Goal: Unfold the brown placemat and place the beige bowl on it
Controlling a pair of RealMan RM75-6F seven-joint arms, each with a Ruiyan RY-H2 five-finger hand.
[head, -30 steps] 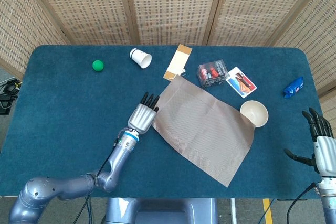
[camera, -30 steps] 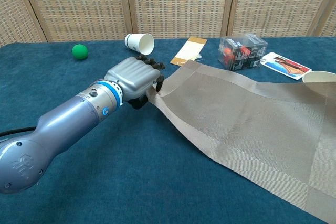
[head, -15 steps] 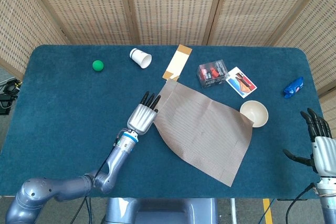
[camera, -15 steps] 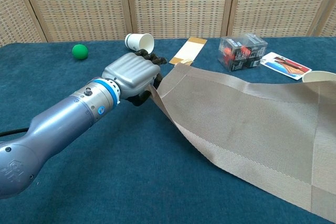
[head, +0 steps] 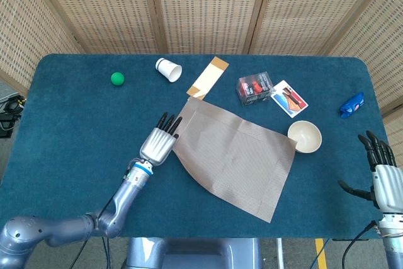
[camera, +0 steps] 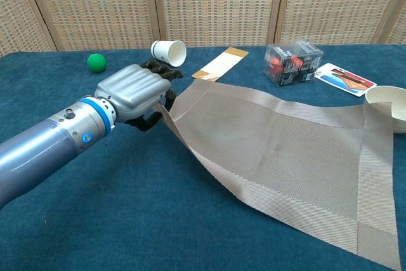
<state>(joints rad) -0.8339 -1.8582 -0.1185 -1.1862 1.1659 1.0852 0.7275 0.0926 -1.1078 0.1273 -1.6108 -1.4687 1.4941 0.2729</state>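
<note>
The brown placemat [head: 236,155] lies unfolded across the middle of the blue table, its left edge lifted a little. My left hand [head: 158,143] grips that raised left edge; in the chest view the left hand [camera: 133,93] has its fingers curled around the placemat [camera: 285,150] border. The beige bowl [head: 305,137] stands upright on the cloth at the mat's right corner, and the bowl [camera: 388,103] shows at the right edge of the chest view. My right hand [head: 381,174] hovers at the table's right front corner, fingers spread, holding nothing.
Along the back are a green ball [head: 117,79], a tipped white paper cup [head: 169,69], a cardboard strip [head: 208,77], a clear box [head: 254,88] and a printed card [head: 289,98]. A blue packet [head: 352,104] lies far right.
My left hand has pulled back to the left, dragging the placemat with it. The mat's right corner has slid partly off the bowl but still overlaps its left edge. The right hand barely shifted.
</note>
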